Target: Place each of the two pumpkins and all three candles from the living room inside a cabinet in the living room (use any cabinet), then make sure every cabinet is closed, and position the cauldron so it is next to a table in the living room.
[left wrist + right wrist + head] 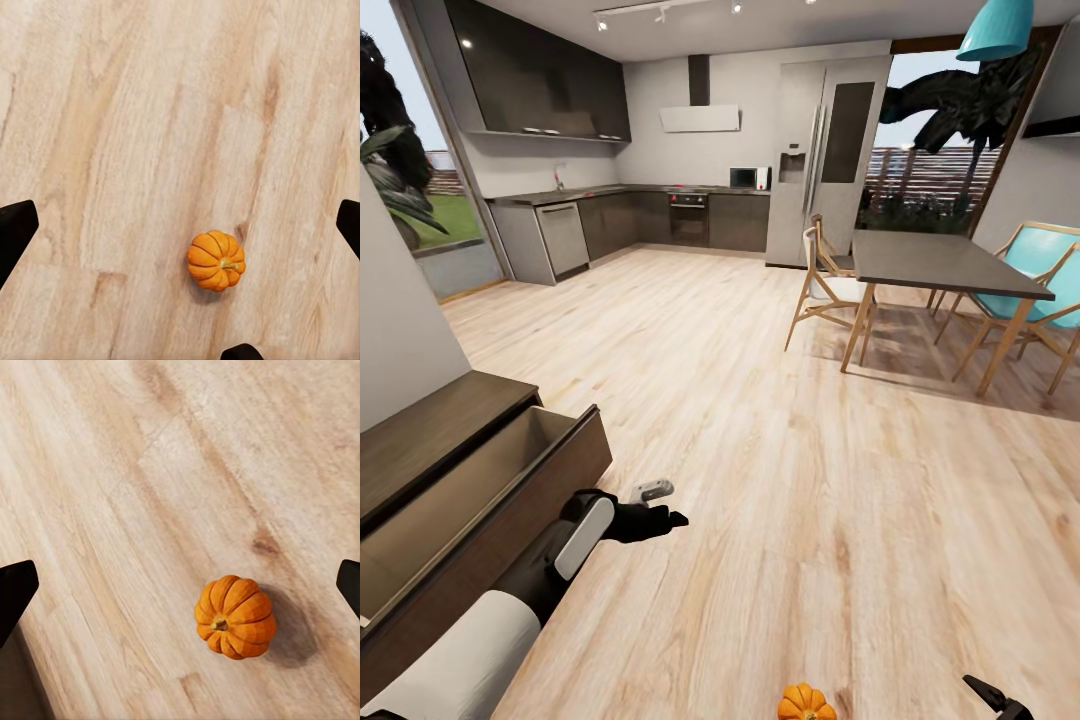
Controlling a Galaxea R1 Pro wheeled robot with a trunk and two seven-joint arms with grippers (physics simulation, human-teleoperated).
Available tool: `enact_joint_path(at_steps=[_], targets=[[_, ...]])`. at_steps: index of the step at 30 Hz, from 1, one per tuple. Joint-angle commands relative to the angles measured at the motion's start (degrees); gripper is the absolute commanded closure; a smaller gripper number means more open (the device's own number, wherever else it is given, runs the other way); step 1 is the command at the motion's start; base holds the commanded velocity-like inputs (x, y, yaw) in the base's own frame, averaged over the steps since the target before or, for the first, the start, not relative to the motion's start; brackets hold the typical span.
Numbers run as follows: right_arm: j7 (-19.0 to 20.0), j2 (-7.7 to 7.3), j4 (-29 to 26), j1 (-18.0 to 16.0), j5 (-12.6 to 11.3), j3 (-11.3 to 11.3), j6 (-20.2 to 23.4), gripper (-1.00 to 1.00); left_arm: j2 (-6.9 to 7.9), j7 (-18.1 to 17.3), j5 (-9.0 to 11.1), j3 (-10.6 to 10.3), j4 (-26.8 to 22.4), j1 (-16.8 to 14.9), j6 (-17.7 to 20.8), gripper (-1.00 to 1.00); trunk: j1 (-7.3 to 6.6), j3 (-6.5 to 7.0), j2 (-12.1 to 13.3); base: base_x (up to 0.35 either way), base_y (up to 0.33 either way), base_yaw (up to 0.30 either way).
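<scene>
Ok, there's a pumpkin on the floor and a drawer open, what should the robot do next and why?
Probably lower the right claw onto the pumpkin and grip it. The pumpkin lies loose on the wood floor, both claws are open and empty, and the right one hangs nearer to it. The cabinet drawer already stands open beside the left claw, ready to take it.

1. We stretch our left arm [510, 590] forward, its left gripper [660, 510] hanging above the floor with fingers spread wide.
2. Our right gripper [1000, 698] shows low, jaws apart.
</scene>
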Motion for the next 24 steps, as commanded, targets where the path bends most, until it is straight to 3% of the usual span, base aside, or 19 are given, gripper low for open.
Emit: enact_joint_path(at_steps=[1, 13, 16, 24], targets=[[0.06, 0.02, 0.00, -0.04, -0.30, -0.24, 0.48, -1.00, 0.06, 0.54, 0.59, -0.19, -0.07, -0.04, 0.09, -1.00, -0.01, -0.05, -0.02, 0.000, 0.000, 0.000], [0.07, -0.17, -0.03, 0.06, -0.30, -0.24, 0.54, -1.00, 0.06, 0.54, 0.59, -0.20, -0.04, -0.04, 0.07, -1.00, -0.01, -0.05, -0.02, 0.000, 0.000, 0.000], [0.74, 0.77, -0.09, -0.93, -0.23, -1.11, -0.08, -1.00, -0.07, 0.46, 0.59, -0.33, -1.00, -0.30, 0.25, -1.00, -0.01, -0.05, -0.02, 0.000, 0.000, 0.000], [2.85, 2.53, -0.16, -2.52, -0.14, -2.17, -2.62, -1.00, -0.18, 0.35, 0.59, -0.46, -1.93, -0.53, 0.41, -1.00, 1.75, -1.49, -3.23, 0.000, 0.000, 0.000]])
